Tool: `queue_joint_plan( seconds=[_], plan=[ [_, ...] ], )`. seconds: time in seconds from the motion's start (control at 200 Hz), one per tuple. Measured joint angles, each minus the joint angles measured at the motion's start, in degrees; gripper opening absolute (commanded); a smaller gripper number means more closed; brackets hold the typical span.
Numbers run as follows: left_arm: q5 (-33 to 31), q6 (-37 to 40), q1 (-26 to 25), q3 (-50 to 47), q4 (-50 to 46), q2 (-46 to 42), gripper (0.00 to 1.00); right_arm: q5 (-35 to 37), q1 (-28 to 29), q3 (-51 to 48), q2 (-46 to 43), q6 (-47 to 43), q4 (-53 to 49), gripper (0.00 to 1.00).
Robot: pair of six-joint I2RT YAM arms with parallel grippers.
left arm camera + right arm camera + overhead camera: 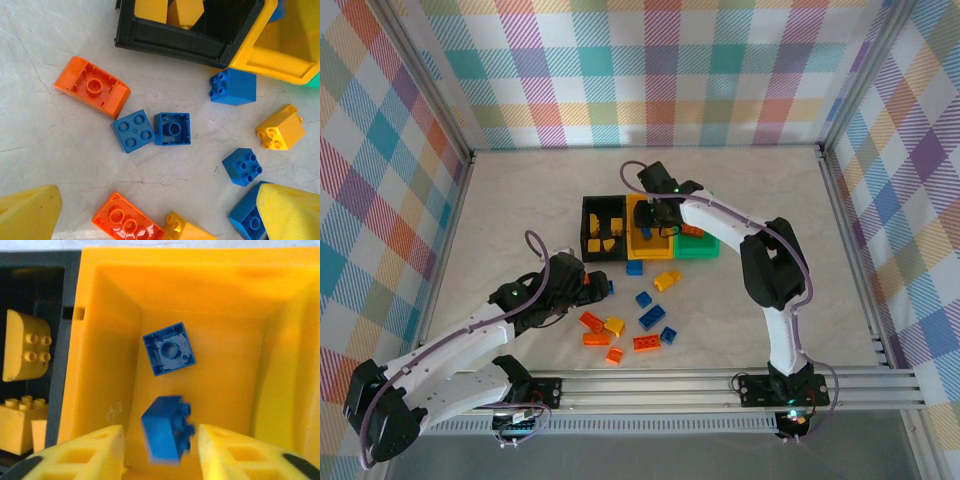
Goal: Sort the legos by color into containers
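Note:
My right gripper (161,440) hangs open over the yellow container (105,340). A blurred blue lego (167,435) is loose in the gap between its fingers, touching neither. Another blue lego (168,348) lies upside down on that bin's floor. The black container (35,270) beside it holds yellow legos (27,345). My left gripper (160,210) is open and empty above loose legos on the table: two blue ones (132,131) side by side, an orange one (92,92) and another orange one (127,222). From above, the black (586,225), yellow (650,257) and green (698,250) containers stand in a row.
More loose bricks lie in front of the bins: blue (233,86) against the yellow bin's corner, yellow (280,127), blue (242,166). Plaid walls and metal rails (720,385) enclose the marble-look table (520,200).

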Motion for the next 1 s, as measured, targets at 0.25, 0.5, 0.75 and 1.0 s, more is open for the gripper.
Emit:
queue_joint_plan(
  seconds=[0.25,0.5,0.75,1.0],
  plan=[
    [0.98,0.02,0.28,0.02,0.02,1.29,1.00,-0.31,0.02,-3.26,-3.06,-0.50,0.76,0.65],
    [1.07,0.07,0.76,0.02,0.04,1.29,1.00,-1.77,3.28,-24.96,-25.09,-0.57,3.10,0.66],
    [1.51,0.04,1.68,0.00,0.35,1.31,1.00,-3.41,11.98,-46.80,-39.19,1.20,1.75,0.66],
    [2.01,0.04,2.32,-0.44,0.52,1.44,1.00,-3.04,21.35,-52.52,-40.06,3.15,-0.72,0.68]
  ],
)
